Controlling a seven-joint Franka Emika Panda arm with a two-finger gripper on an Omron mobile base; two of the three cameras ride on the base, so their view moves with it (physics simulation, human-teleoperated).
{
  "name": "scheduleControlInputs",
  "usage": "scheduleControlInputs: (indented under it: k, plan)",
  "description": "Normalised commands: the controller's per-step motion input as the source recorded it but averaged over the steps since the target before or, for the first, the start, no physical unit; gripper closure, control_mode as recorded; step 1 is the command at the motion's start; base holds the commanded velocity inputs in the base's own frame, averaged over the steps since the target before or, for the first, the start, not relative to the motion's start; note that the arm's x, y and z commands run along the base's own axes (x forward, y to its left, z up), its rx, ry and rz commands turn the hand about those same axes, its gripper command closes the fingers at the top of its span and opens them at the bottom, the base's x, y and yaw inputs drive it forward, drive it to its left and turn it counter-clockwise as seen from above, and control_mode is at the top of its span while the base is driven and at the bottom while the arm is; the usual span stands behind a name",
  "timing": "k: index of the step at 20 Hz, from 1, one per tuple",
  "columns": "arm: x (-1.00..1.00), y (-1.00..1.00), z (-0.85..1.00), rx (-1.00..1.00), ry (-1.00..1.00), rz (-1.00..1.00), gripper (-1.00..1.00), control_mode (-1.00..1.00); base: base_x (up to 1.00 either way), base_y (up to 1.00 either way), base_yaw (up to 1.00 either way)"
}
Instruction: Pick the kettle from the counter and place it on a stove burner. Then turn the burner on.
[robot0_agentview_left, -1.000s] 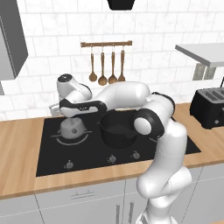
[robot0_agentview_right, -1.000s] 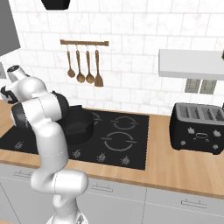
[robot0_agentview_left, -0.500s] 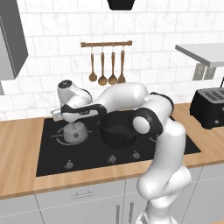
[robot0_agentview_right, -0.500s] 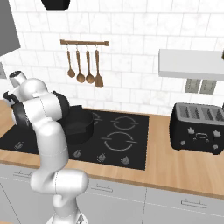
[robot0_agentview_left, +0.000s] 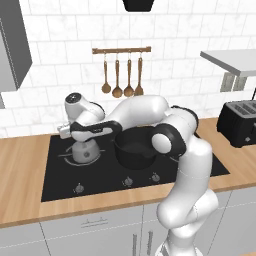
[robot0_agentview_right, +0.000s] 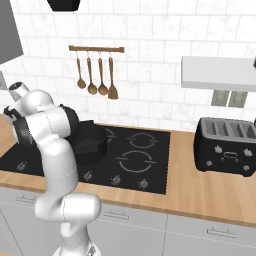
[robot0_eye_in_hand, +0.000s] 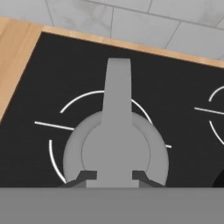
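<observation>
Kettle (robot0_agentview_left: 84, 151) first: from the left base view I have it sitting on the black glass cooktop (robot0_agentview_left: 60, 182), toward the rear left of the glass, with the black pot (robot0_agentview_left: 135, 149) just beside it at its 3 o'clock. My gripper (robot0_agentview_left: 80, 140) comes down onto the kettle from directly above, the white arm (robot0_agentview_left: 145, 112) stretched leftward over the pot to reach it. In the hand view the kettle (robot0_eye_in_hand: 116, 148) is right under the camera — round grey lid, with the arched handle running from the centre up toward 12 o'clock. The two dark fingertips (robot0_eye_in_hand: 87, 176) sit pinched in against the handle at the bottom of that view, one on either side, so I read the gripper as clamped on the kettle's handle. The stove burner (robot0_eye_in_hand: 57, 151) shows as a thin white ring with short cross ticks, its arc curling out from under the kettle at 9 and 11 o'clock, so the kettle is over that ring; whether its base is actually touching the glass I cannot tell. A second white ring (robot0_eye_in_hand: 214, 113) shows at the 3 o'clock edge. The wood-grain counter (robot0_agentview_left: 20, 165) lies to the left of the cooktop. Wooden utensils (robot0_agentview_left: 122, 75) hang on a rail on the tiled wall behind, and a black toaster (robot0_agentview_right: 227, 145) stands on the counter well off to the right.
</observation>
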Motion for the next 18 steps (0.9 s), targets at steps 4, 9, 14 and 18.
scheduleControlInputs:
  k: [4,9,14,18]
  plan:
    - [0.00,0.00,0.00,0.00,0.00,0.00,1.00,-1.00,0.00,0.00,0.00]
    - [0.00,0.00,0.00,0.00,0.00,0.00,-1.00,-1.00,0.00,0.00,0.00]
    - [0.00,0.00,0.00,0.00,0.00,0.00,-1.00,-1.00,0.00,0.00,0.00]
    - [-0.01,0.00,0.00,0.00,0.00,0.00,-1.00,-1.00,0.00,0.00,0.00]
